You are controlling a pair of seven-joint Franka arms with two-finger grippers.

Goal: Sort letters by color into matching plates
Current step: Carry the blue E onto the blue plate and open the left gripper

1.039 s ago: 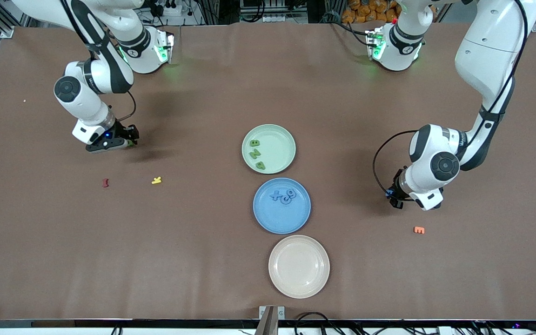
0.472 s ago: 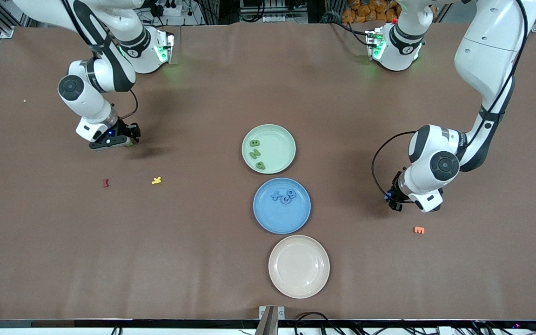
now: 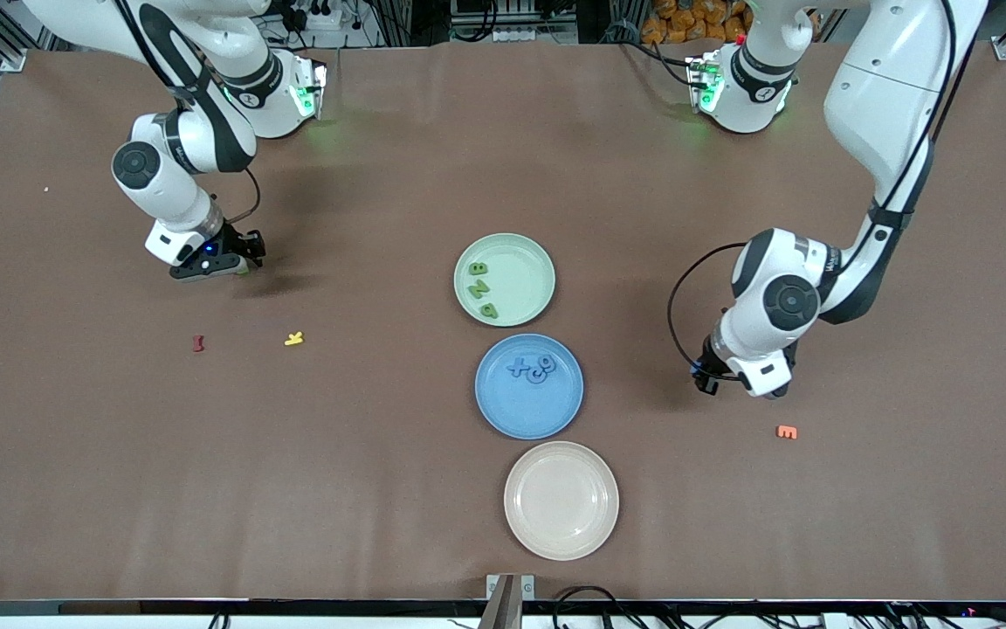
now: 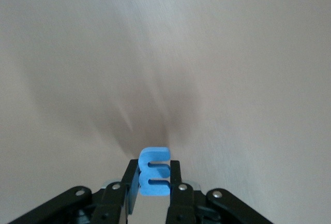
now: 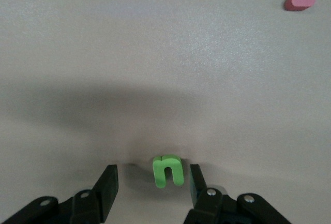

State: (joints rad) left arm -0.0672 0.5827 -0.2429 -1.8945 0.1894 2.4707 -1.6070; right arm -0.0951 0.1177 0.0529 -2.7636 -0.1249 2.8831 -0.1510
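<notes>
Three green letters (image 3: 481,288) already sit in the pale green plate (image 3: 527,262), and three blue letters (image 3: 531,368) sit in the blue plate (image 3: 547,415), which is nearer the front camera, just beside the green one; so six of the eight look sorted, and I think two are left. The left claw (image 4: 154,182) is up in the air over the bare surface (image 3: 398,175) toward the left arm's end, and it is clamped tight on a blue letter (image 4: 154,171); that one needs to go to the blue plate. The right claw (image 5: 151,185) is low over the surface toward the right arm's end, with its fingers (image 5: 107,180) spread apart on each side of a small green letter (image 5: 168,171) that lies on the surface and is not gripped yet; this one needs a squeeze, a lift and a ride to the green plate. The red letter (image 3: 198,343), the yellow letter (image 3: 294,338) and the orange letter (image 3: 787,432) lie loose on the surface, and the cream plate (image 3: 599,533), nearest the camera, has nothing in it; these are not part of the job.
</notes>
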